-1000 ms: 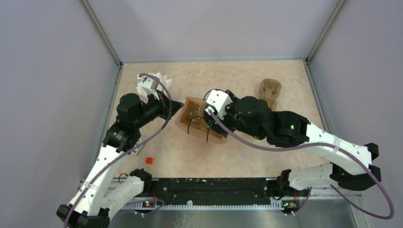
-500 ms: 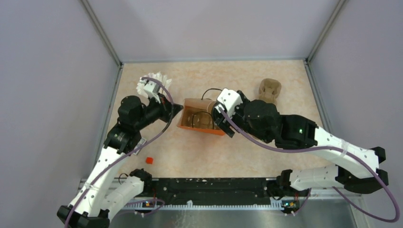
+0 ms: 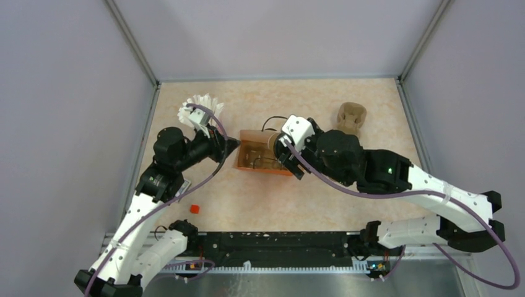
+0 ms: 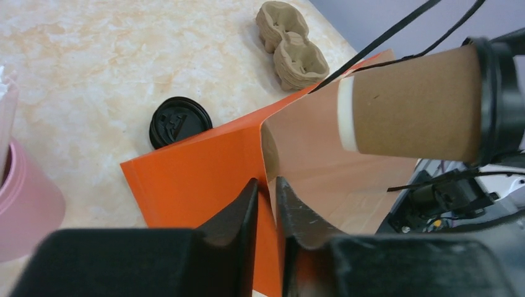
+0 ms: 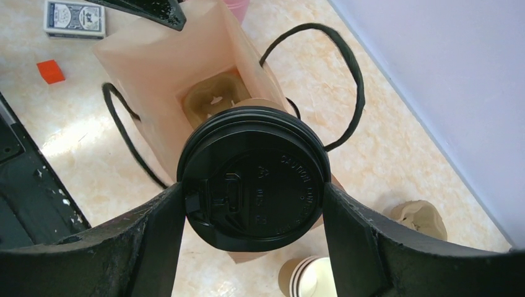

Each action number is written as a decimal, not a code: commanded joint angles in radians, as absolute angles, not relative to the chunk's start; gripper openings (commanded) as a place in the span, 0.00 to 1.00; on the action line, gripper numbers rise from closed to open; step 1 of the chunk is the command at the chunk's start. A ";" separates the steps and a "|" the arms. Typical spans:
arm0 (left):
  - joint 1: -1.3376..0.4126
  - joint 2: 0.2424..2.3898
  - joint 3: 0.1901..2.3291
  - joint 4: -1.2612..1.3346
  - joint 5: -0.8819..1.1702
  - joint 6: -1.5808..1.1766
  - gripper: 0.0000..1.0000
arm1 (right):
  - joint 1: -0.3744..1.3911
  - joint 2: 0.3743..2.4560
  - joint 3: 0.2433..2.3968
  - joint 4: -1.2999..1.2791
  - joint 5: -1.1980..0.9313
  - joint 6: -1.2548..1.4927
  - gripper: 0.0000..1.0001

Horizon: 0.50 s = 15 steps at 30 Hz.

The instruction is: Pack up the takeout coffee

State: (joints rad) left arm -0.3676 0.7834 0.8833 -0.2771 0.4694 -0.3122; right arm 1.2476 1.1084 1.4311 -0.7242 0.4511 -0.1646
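Holding one takeout coffee (image 5: 254, 179) at one orange bag (image 4: 186, 185): right gripper (image 5: 254, 198).

The left arm (image 3: 139, 213) and right arm (image 3: 433, 189) share white links, black joints and looping purple cables (image 3: 347, 193).

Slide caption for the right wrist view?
Right pincer holds the lidded takeout coffee at the mouth of the orange bag, a pulp carrier inside.
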 commanded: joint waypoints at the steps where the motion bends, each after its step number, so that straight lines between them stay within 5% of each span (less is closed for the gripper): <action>1: -0.370 0.785 0.925 -0.281 0.457 -0.313 0.27 | 1.247 1.137 1.441 -0.667 0.413 -0.194 0.53; 5: -0.370 0.800 0.991 -0.451 0.365 -0.289 0.54 | 1.247 1.162 1.453 -0.675 0.364 -0.236 0.52; 15: -0.370 0.813 1.081 -0.709 0.320 -0.264 0.71 | 1.247 1.215 1.441 -0.659 0.339 -0.286 0.52</action>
State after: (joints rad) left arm -0.3676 0.8146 1.0233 -0.5987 0.3420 -0.2657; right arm 1.2476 1.1889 1.4303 -0.7158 0.3477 -0.2565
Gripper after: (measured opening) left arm 0.654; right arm 0.727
